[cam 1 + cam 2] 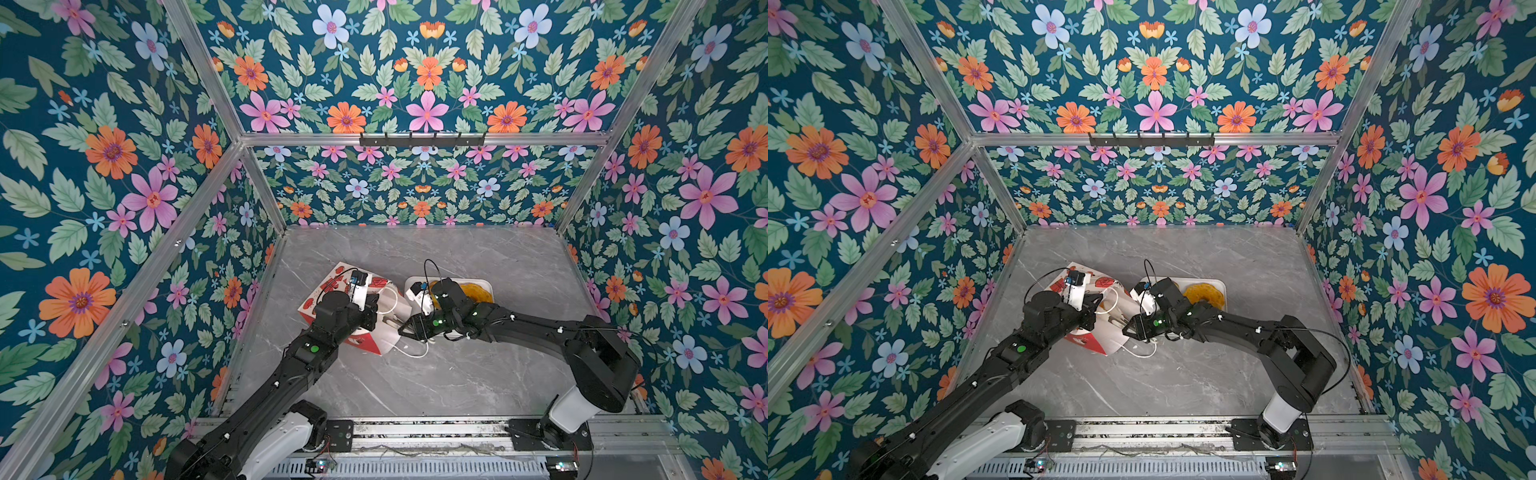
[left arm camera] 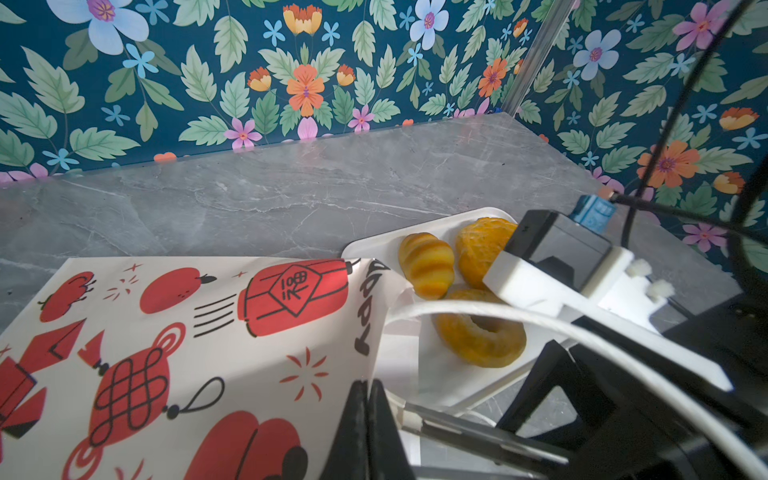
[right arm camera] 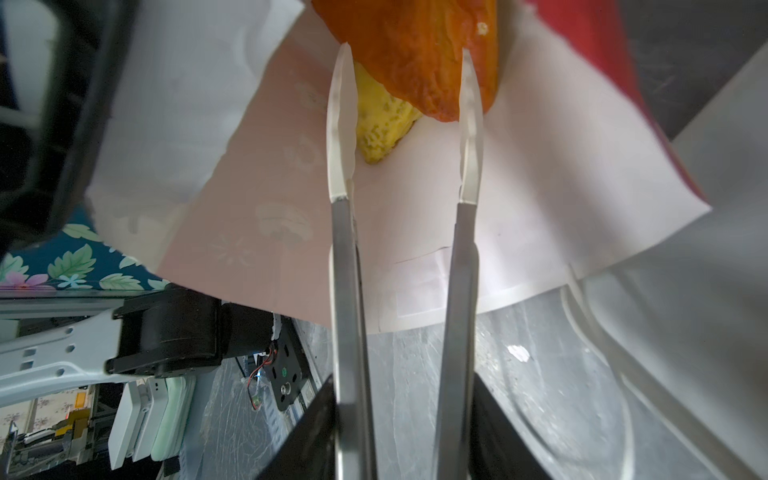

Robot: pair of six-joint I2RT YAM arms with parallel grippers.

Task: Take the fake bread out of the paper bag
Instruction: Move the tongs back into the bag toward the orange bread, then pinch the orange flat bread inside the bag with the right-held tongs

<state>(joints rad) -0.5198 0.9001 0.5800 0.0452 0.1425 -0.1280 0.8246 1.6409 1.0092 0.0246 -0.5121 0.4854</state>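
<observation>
- The tall red-and-white printed paper bag (image 1: 336, 282) (image 1: 1096, 282) lies on its side on the table, with its mouth turned towards the right arm.
- In the right wrist view, a glossy orange-brown toy bun (image 3: 419, 70) and a rough yellow toy pastry (image 3: 382, 124) lie inside the bag, on its pale inner paper (image 3: 540, 187). The bun sits right at the tips of the right pincer (image 3: 405, 50), and the yellow pastry is just beside one tip.
- Just beyond the bag mouth stands a flat white rectangular tray (image 2: 374, 245) (image 1: 486, 282). It carries a ridged golden toy loaf (image 2: 426, 266), a round orange-yellow toy bun (image 2: 482, 245) and a golden toy ring cake (image 2: 449, 332).
- A white cord handle (image 1: 409, 353) trails from the bag mouth onto the table.
- The table (image 1: 457, 374) (image 2: 291, 195) is grey marble-patterned. Blue floral wallpaper (image 1: 415, 83) on an aluminium frame (image 1: 291, 139) closes it in.
- The left pincer (image 2: 368, 411) (image 1: 376, 305) is pressed fully together on the upper edge of the bag mouth.
- The right pincer (image 1: 390, 322) (image 1: 1115, 322) reaches into the mouth with its long metal fingers (image 3: 347, 291) partly apart, flanking the orange-brown bun. I cannot tell whether they press on it.
</observation>
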